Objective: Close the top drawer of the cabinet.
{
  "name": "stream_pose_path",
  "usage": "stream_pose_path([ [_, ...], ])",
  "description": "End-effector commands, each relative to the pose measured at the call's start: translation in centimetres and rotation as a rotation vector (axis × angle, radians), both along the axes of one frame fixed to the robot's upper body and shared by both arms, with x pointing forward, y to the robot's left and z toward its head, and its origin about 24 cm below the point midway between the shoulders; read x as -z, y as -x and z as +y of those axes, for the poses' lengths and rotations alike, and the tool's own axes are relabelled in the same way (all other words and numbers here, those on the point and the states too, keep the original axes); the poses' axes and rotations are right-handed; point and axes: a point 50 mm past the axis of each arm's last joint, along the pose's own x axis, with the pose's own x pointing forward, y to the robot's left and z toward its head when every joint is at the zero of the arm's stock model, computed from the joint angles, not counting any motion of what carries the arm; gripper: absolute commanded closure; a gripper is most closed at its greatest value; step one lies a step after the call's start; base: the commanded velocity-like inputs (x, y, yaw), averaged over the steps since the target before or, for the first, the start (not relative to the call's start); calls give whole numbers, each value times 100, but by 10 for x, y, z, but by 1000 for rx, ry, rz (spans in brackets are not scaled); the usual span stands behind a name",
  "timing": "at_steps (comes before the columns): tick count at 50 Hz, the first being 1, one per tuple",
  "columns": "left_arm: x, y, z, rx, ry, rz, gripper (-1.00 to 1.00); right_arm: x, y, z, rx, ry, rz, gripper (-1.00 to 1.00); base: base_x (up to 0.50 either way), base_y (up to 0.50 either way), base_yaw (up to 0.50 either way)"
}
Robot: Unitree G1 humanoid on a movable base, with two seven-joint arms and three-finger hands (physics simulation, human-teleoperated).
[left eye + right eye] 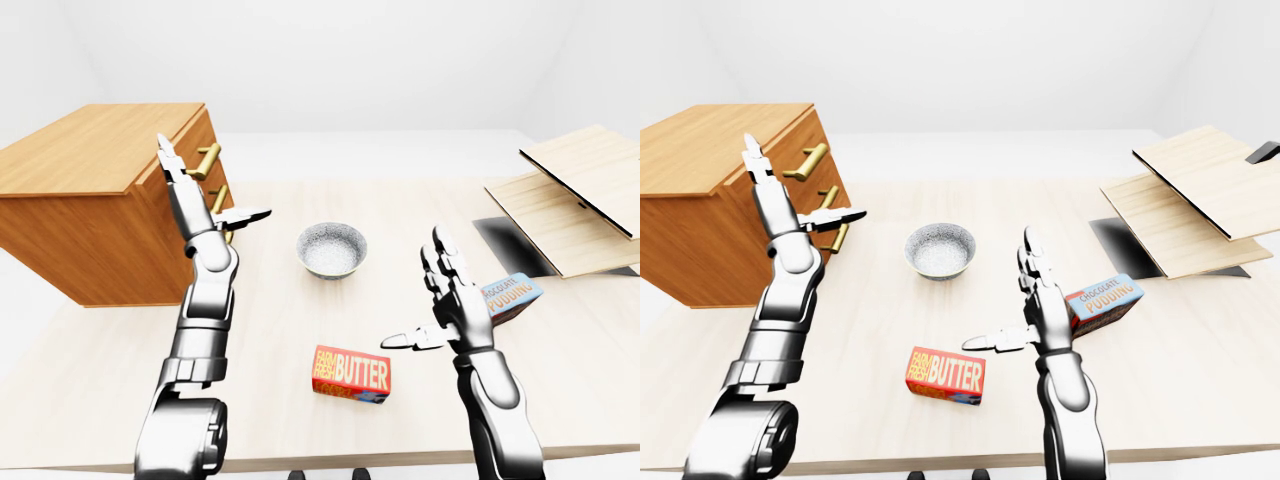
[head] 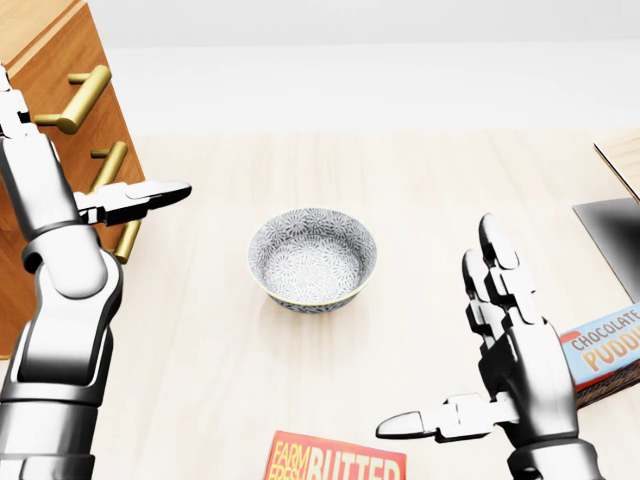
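Standing at the desk's (image 1: 560, 360) left edge, the cabinet (image 1: 100, 205) had its top drawer (image 1: 812, 150) pushed flush. The left hand (image 1: 195, 195) was spread, fingers released, beside the handles; the right hand (image 1: 450, 305) hovered released near the pudding box.

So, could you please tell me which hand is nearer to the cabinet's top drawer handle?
Left. The left hand is raised right beside the top drawer handle; the right hand hovers far right, near the pudding box.
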Motion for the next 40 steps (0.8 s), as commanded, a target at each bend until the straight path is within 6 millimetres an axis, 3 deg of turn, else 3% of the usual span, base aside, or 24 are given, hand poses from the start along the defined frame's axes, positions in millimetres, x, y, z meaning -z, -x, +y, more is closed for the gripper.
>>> stream_pose_path([
  [1, -1, -1, 9, -47, -47, 8, -100, 0, 2, -3, 6, -3, -2, -100, 0, 0, 0],
  [40, -5, -4, 27, -101, -83, 21, -100, -6, 8, 0, 11, 7, -16, -100, 0, 0, 0],
])
